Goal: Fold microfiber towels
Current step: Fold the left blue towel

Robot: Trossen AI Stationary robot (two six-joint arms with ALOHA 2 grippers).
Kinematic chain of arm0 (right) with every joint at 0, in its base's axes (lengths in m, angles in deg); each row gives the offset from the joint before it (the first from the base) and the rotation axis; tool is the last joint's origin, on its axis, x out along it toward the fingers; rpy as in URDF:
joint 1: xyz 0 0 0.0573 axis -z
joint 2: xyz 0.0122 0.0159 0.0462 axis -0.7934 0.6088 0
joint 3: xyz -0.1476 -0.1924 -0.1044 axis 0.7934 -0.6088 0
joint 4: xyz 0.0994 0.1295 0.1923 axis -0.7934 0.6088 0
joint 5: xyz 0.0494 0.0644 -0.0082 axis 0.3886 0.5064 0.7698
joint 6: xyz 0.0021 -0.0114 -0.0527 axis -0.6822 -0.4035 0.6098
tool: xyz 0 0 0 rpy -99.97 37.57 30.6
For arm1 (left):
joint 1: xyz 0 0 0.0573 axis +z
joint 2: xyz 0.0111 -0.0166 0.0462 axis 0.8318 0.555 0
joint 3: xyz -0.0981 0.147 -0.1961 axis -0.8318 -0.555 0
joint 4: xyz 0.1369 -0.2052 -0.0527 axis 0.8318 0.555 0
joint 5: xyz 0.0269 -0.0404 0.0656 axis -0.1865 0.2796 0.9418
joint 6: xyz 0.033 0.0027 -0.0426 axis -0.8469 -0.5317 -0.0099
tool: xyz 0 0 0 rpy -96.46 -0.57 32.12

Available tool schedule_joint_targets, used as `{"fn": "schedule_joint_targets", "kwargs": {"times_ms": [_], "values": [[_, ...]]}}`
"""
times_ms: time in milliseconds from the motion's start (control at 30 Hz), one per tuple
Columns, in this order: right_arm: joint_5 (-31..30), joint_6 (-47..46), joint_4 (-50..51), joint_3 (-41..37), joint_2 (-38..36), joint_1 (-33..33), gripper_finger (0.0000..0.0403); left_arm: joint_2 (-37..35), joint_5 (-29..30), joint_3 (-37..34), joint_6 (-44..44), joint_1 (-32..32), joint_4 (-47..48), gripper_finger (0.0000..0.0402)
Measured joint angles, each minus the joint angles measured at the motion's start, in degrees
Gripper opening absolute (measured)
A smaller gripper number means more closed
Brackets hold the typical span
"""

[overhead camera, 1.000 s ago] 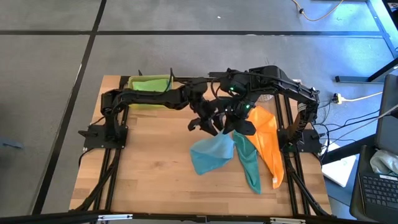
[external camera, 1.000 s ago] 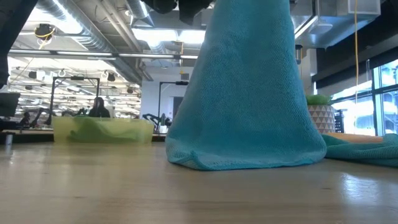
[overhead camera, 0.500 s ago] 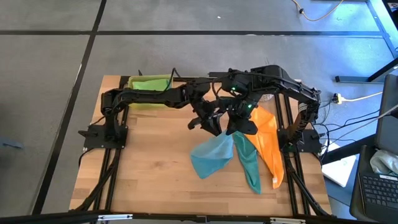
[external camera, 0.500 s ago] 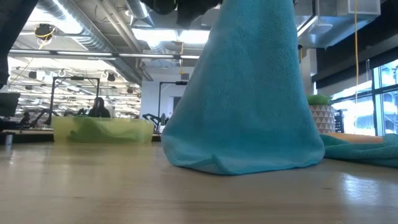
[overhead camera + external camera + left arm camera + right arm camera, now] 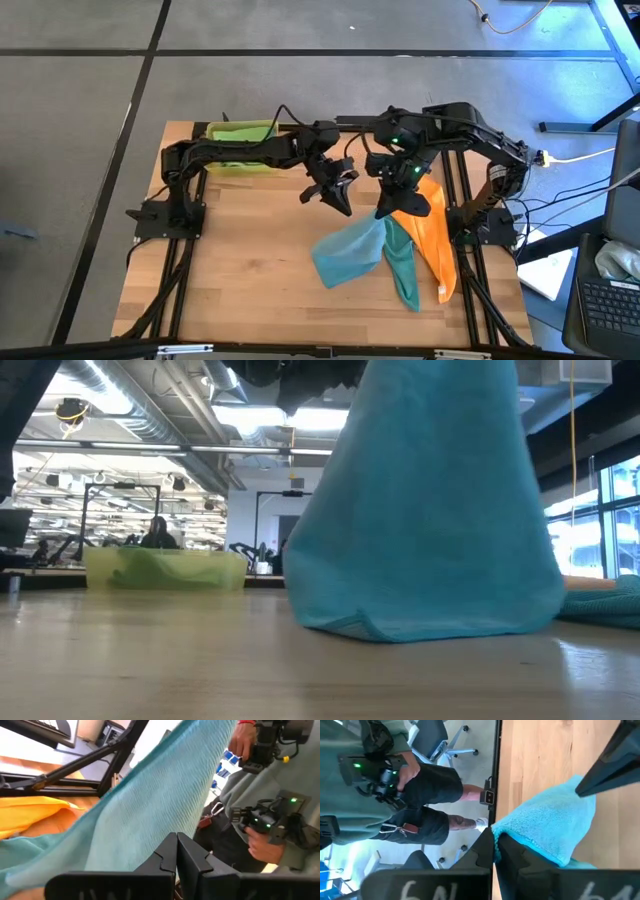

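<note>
Carried the light blue towel (image 5: 348, 255) over to the right since a second ago, and snapped the left claw (image 5: 338, 195) shut

From above: shows the right claw (image 5: 392, 208) over the middle of the tabletop (image 5: 240, 270), pinched on one end of the light blue towel, with the other end down on the wood. Shows the left claw just beside it, nearer the tray (image 5: 215, 130), fingers together, with no cloth seen between them. Finds the teal towel (image 5: 403, 268) and the orange towel (image 5: 432, 235) lying side by side near the right edge, and the lime green towel (image 5: 243, 135) in the tray at the far left corner

From low down: shows the light blue towel hanging like a tent, bottom edge bunched on the wood, tray far off behind, a person (image 5: 158, 532) sitting deep in the room

From the left wrist: looks past closed fingers at the light blue towel stretched slantwise, with a person's hand (image 5: 260, 845) on a controller beyond

From the right wrist: shows the fingers clamped on the towel's edge
</note>
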Motion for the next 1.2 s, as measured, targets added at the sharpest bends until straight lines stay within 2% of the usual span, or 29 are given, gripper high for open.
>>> {"fn": "schedule_joint_targets", "kwargs": {"times_ms": [133, 333, 467, 633, 700, 800, 967, 1200], "values": [[-0.23, -0.09, 0.0, 0.0, -1.2, -0.58, 0.001, 0.0, 0.14, 0.0, 0.06, -0.78, 0.3, 0.0], [-8.49, 4.23, -1.0, 0.0, -1.53, -0.46, 0.001, 0.0, 0.69, 0.0, -1.7, -3.92, 0.27, 0.0019], [-8.74, 7.14, -5.84, 0.02, -1.17, 0.2, 0.001, -0.02, 1.59, 0.0, -1.21, -5.48, 0.97, 0.0051], [-7.4, 9.01, -9.43, -0.04, -1.05, 1.49, 0.001, -0.07, 8.46, 0.01, 0.07, -6.64, 4.51, 0.0081], [-7.28, 8.93, -9.32, -0.04, -1.05, 1.89, 0.001, -0.07, 8.89, 0.0, 0.07, -6.19, 5.6, 0.0082], [-7.29, 9.42, -8.56, -0.02, -1.07, 1.93, 0.001, -0.09, 9.56, 0.02, -0.77, -5.22, 8.14, 0.0068], [-7.24, 9.57, -8.48, -0.02, -1.07, 1.93, 0.001, -2.74, 11.75, 0.09, -4.6, -2.0, 14.71, 0.0008], [-7.31, 12.23, -9.74, -0.02, -1.07, 1.93, 0.001, -7.2, 17.0, -0.01, -13.44, 4.65, 25.19, 0.0]]}}
